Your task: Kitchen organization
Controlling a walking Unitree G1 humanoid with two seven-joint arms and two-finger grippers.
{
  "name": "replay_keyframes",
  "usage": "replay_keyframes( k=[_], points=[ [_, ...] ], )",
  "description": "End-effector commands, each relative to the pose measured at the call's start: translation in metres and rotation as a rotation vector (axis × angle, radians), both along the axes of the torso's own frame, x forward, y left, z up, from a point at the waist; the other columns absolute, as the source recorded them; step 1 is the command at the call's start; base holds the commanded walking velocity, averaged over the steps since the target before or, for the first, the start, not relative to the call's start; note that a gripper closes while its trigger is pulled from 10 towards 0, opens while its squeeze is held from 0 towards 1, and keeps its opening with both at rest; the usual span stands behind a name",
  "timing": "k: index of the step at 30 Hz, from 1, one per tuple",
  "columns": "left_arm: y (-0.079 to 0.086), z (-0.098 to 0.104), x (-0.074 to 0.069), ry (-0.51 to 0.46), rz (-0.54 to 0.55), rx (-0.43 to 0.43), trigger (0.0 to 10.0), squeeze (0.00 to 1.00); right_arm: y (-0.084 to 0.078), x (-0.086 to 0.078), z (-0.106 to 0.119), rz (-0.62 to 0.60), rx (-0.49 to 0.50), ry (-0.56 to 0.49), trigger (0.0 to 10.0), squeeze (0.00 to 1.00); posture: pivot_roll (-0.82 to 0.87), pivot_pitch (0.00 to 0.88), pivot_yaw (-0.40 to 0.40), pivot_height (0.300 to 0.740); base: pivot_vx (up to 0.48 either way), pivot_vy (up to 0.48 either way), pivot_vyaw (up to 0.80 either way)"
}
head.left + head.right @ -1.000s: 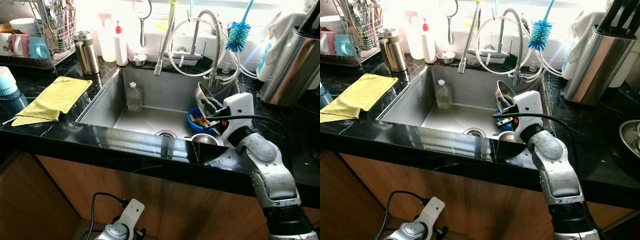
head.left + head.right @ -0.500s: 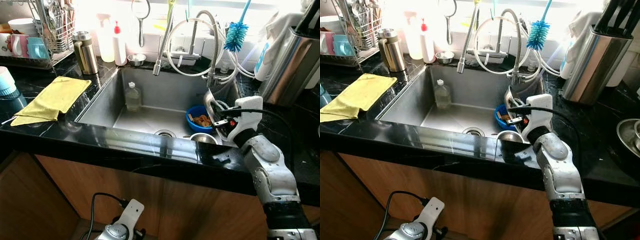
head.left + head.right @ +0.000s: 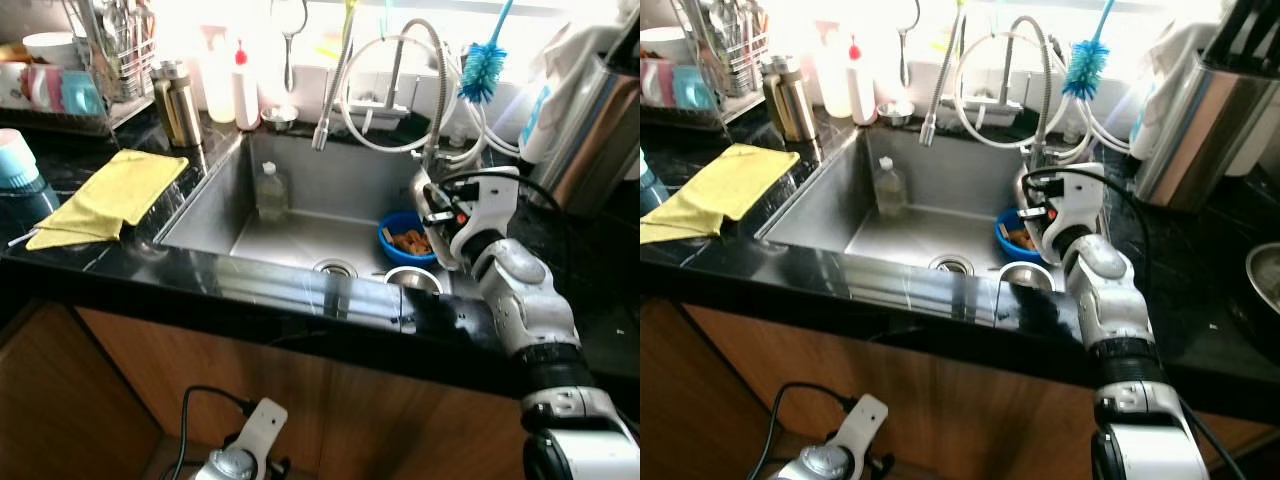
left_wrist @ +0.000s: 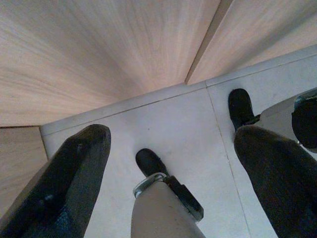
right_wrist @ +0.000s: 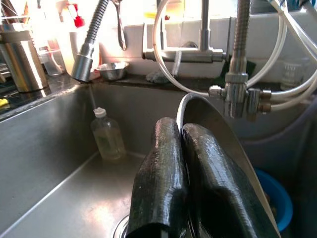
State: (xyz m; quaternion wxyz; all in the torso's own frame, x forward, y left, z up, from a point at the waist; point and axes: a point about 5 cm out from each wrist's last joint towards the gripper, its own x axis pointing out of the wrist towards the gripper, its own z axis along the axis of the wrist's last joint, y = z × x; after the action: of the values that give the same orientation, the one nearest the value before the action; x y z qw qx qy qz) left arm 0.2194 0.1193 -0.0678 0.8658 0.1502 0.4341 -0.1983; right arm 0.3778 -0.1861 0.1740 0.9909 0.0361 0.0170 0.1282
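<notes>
A yellow cloth (image 3: 110, 195) lies on the black counter (image 3: 60, 262) left of the steel sink (image 3: 200, 205), where a clear plastic bottle (image 3: 268, 190) stands near the back wall and a blue bowl (image 3: 403, 235) of food scraps sits just behind a small steel bowl (image 3: 412, 279). Above the sink's right side, the right gripper (image 5: 182, 148) has its fingers pressed together on the rim of a steel plate (image 5: 223, 136), held tilted on edge over the blue bowl. The left gripper (image 4: 168, 163) hangs low by the wooden cabinet, fingers spread wide above the floor.

black counter (image 3: 250, 285) carries yellow cloth (image 3: 115, 195) beside steel sink (image 3: 215, 205).
</notes>
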Motion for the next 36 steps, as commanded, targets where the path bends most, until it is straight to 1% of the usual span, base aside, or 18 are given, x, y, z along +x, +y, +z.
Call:
replay_keyframes(
  k=[1, 4, 6, 7, 8, 10, 15, 18, 24, 25, 26, 27, 35, 36],
  points=[
    [0.001, 0.001, 0.001, -0.009, 0.001, 0.007, 10.0, 0.00, -0.004, 0.004, 0.010, -0.010, 0.012, -0.034, 10.0, 0.00, 0.06, 0.000, -0.068, 0.736, 0.000, 0.000, 0.00],
    [-0.001, 0.002, 0.003, -0.015, -0.003, 0.003, 10.0, 0.00, -0.008, 0.011, 0.008, -0.027, 0.016, 0.006, 10.0, 0.00, 0.06, 0.000, -0.069, 0.736, 0.000, 0.000, 0.00],
    [-0.001, 0.002, 0.004, -0.016, -0.004, 0.002, 10.0, 0.00, -0.009, 0.012, 0.005, -0.032, 0.009, 0.026, 10.0, 0.00, 0.06, 0.000, -0.070, 0.736, 0.000, 0.000, 0.00],
    [-0.001, 0.002, 0.004, -0.017, -0.004, 0.002, 10.0, 0.00, -0.012, 0.013, 0.000, -0.055, 0.024, 0.057, 10.0, 0.00, 0.07, 0.000, -0.072, 0.736, 0.000, 0.000, 0.00],
    [-0.001, 0.002, 0.004, -0.016, -0.003, 0.003, 10.0, 0.00, -0.013, 0.014, -0.002, -0.072, 0.061, 0.069, 10.0, 0.00, 0.07, 0.000, -0.071, 0.736, 0.000, 0.000, 0.00],
    [-0.001, 0.002, 0.004, -0.017, -0.004, 0.004, 10.0, 0.00, -0.015, 0.015, -0.003, -0.085, 0.064, 0.074, 10.0, 0.00, 0.07, 0.000, -0.072, 0.736, 0.000, 0.000, 0.00],
    [-0.002, 0.003, 0.005, -0.020, -0.006, 0.001, 10.0, 0.00, -0.018, 0.015, -0.015, -0.142, 0.054, 0.147, 10.0, 0.00, 0.07, 0.000, -0.074, 0.736, 0.000, 0.000, 0.00],
    [-0.002, 0.003, 0.005, -0.020, -0.007, 0.001, 10.0, 0.00, -0.024, 0.013, -0.027, -0.195, 0.028, 0.219, 10.0, 0.00, 0.07, 0.000, -0.073, 0.736, 0.000, 0.000, 0.00],
    [-0.001, 0.003, 0.005, -0.018, -0.010, 0.003, 10.0, 0.00, -0.026, 0.012, -0.031, -0.208, 0.026, 0.224, 10.0, 0.00, 0.07, 0.000, -0.073, 0.736, 0.000, 0.000, 0.00],
    [-0.001, 0.003, 0.004, -0.017, -0.011, 0.003, 10.0, 0.00, -0.026, 0.011, -0.032, -0.213, 0.025, 0.226, 10.0, 0.41, 0.07, 0.000, -0.073, 0.736, 0.000, 0.000, 0.00],
    [-0.001, 0.003, 0.004, -0.017, -0.011, 0.003, 10.0, 0.00, -0.027, 0.011, -0.033, -0.218, 0.026, 0.228, 10.0, 0.55, 0.08, 0.000, -0.074, 0.736, 0.000, 0.000, 0.00],
    [-0.001, 0.002, 0.004, -0.016, -0.010, 0.004, 10.0, 0.00, -0.028, 0.011, -0.034, -0.224, 0.026, 0.230, 10.0, 0.60, 0.08, 0.000, -0.075, 0.736, 0.000, 0.000, 0.00],
    [0.000, 0.002, 0.003, -0.013, -0.007, 0.005, 10.0, 0.00, -0.029, 0.009, -0.037, -0.237, 0.030, 0.240, 10.0, 0.58, 0.08, 0.000, -0.075, 0.736, 0.000, 0.000, 0.00],
    [0.000, 0.001, 0.002, -0.012, -0.007, 0.005, 10.0, 0.00, -0.029, 0.009, -0.039, -0.239, 0.034, 0.246, 10.0, 1.00, 0.08, 0.000, -0.074, 0.736, 0.000, 0.000, 0.00]
  ],
)
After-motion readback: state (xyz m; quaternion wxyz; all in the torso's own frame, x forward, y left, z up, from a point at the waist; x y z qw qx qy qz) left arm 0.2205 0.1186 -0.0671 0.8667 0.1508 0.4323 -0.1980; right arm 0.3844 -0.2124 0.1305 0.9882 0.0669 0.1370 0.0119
